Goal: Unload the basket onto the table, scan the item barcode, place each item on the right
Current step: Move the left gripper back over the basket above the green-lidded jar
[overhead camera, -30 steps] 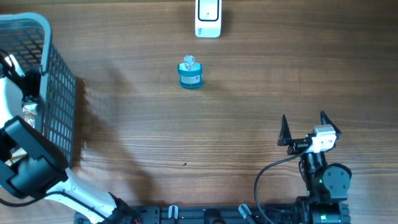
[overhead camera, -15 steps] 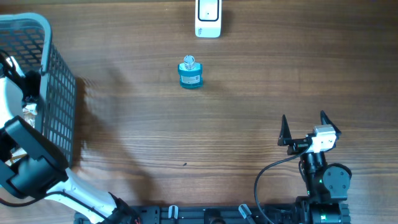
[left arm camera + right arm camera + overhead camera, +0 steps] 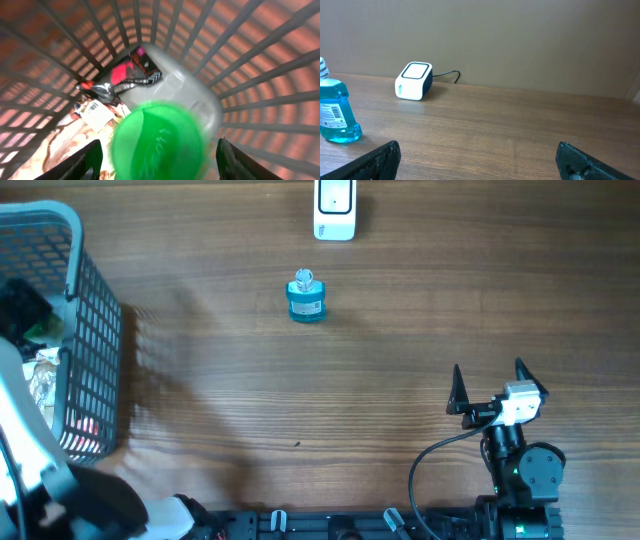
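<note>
At the Left, Inside the Basket: Grip Unclear

Inside the grey plastic mesh basket [image 3: 95, 350] at the left, a green round object [image 3: 160, 140] is seen blurred between the spread fingers of the left gripper [image 3: 162, 161]; whether it is grasped cannot be told. Beneath it, crumpled packets [image 3: 125, 77] are half hidden. The right gripper [image 3: 488, 375] is held released over the near right of the brown wooden table [image 3: 350, 400]. A blue liquid bottle [image 3: 306, 298] stands mid-table, and a white box scanner [image 3: 334, 205] is cut off at the far edge, before a plain beige wall [image 3: 520, 40].
</note>
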Tool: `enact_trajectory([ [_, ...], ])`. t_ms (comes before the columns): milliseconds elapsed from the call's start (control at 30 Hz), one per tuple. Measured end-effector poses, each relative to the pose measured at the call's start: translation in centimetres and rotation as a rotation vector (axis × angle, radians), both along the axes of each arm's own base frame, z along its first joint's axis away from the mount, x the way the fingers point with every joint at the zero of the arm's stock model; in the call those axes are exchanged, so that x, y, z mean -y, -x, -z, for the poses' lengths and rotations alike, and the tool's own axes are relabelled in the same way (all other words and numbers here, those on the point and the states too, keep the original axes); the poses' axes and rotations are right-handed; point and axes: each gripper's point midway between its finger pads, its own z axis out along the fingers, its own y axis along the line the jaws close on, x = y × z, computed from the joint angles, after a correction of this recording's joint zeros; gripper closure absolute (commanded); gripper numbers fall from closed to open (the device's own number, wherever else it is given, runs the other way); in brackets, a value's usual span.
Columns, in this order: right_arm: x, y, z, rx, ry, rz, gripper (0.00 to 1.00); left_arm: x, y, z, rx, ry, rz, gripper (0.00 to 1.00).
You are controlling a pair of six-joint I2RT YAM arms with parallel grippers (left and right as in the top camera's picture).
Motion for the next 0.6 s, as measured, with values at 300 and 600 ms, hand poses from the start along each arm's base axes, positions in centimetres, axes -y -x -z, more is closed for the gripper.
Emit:
enact_trajectory([
  [300, 0.0, 0.0, 0.0, 0.0, 0.0, 0.0, 0.0, 4.0, 5.0, -9.4, 0.191, -0.076, -0.035, 0.19],
  [600, 0.0, 0.0, 0.0, 0.0, 0.0, 0.0, 0.0, 1.5, 3.5, -5.0, 0.123, 0.029, -0.129, 0.0],
])
